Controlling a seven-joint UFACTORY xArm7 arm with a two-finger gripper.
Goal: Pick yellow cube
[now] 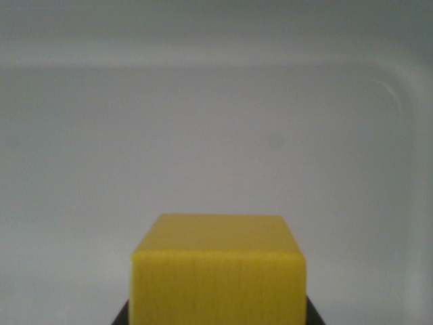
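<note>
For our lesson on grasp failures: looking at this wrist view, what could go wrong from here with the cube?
1. The cube fills the bottom edge and hides the fingers; only dark slivers show beside it, so the grip cannot be checked and it might slip.
2. The tray has a raised rim at the wrist view's right; a sideways move could clip it.

No text, label, brand, number or sign can be read anywhere in the wrist view. The cube (pixel 218 271) shows plain yellow faces with no marking, and the pale grey surface (pixel 203 135) behind it is blank apart from a faint moulded line.
</note>
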